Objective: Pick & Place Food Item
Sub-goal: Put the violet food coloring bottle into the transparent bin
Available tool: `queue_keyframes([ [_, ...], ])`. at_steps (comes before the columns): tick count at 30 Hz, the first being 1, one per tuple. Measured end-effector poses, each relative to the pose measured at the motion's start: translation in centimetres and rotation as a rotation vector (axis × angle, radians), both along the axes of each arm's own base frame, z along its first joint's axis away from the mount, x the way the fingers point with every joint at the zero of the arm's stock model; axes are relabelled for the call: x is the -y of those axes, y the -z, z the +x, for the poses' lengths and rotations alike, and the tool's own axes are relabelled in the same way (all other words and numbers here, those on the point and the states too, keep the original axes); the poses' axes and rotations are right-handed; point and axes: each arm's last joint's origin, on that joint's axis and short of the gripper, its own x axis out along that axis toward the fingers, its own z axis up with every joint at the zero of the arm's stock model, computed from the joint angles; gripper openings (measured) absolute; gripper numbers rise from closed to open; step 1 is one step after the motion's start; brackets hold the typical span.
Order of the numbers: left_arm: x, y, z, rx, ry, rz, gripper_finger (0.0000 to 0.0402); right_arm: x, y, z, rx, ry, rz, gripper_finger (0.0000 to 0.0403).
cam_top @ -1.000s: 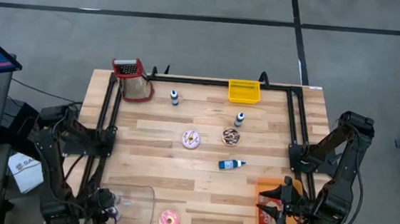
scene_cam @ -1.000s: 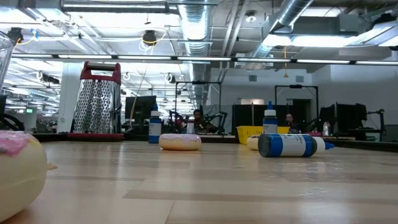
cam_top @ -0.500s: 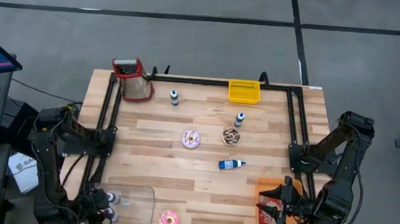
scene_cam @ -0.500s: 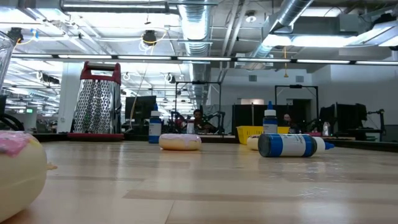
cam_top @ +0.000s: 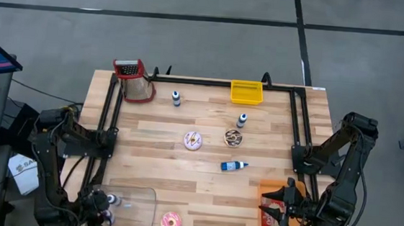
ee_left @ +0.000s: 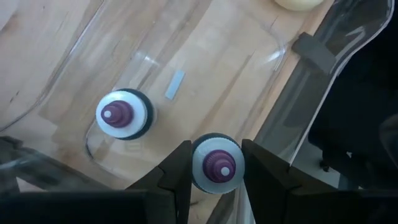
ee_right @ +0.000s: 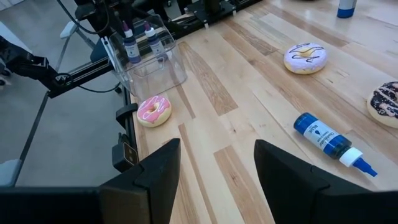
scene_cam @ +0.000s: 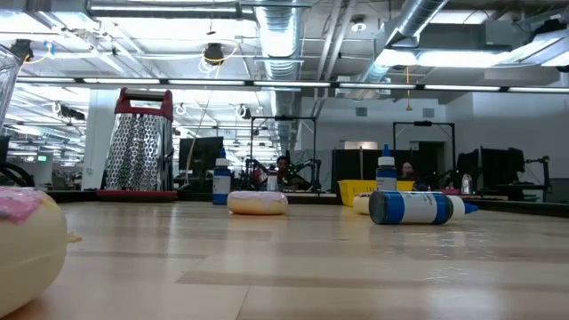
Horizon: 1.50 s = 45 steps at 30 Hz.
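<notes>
Not much has changed in the last second. The left gripper [ee_left: 214,155] has only wiggled a little at 7 o'clock on the table. Its fingers squeeze a purple-capped bottle [ee_left: 216,165] inside the clear box [cam_top: 140,192], next to another bottle [ee_left: 122,114]. The right gripper [ee_right: 217,147] waits at 5 o'clock with its fingers apart, holding nothing. The pink donut [cam_top: 171,222] lies at 6 o'clock, just beside the box. No food has been picked up yet, so I think that job is still to do.
</notes>
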Motion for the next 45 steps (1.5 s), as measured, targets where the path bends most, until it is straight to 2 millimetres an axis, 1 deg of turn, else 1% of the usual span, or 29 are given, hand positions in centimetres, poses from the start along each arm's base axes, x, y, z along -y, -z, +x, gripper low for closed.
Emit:
queue_keyframes([
  [6, -0.48, 0.01, 0.45, -0.007, -0.016, 0.036, 0.0107, 0.00, 0.00, 0.00, 0.000, -0.001, -0.003, 0.0198],
  [18, -0.51, 0.02, 0.78, -0.021, -0.045, 0.019, 0.0109, -0.02, 0.00, -0.04, 0.000, -0.002, -0.002, 0.0198],
  [22, -0.54, 0.03, 0.75, -0.029, -0.051, 0.018, 0.0134, -0.02, 0.00, -0.04, 0.000, -0.002, -0.003, 0.0198],
  [25, -0.54, 0.03, 0.75, -0.029, -0.052, 0.018, 0.0141, -0.02, 0.00, -0.04, 0.000, -0.002, -0.002, 0.0198],
  [35, -0.54, 0.03, 0.76, -0.029, -0.051, 0.017, 0.0102, -0.02, 0.00, -0.04, 0.000, -0.002, -0.002, 0.0198],
  [41, -0.36, 0.02, 0.50, -0.090, -0.036, -0.011, 0.0097, -0.02, 0.00, -0.04, 0.000, -0.002, -0.002, 0.0198],
  [45, -0.54, -0.61, 0.14, -0.074, -0.023, -0.035, 0.0097, -0.02, 0.00, -0.04, 0.000, -0.002, -0.002, 0.0198],
])
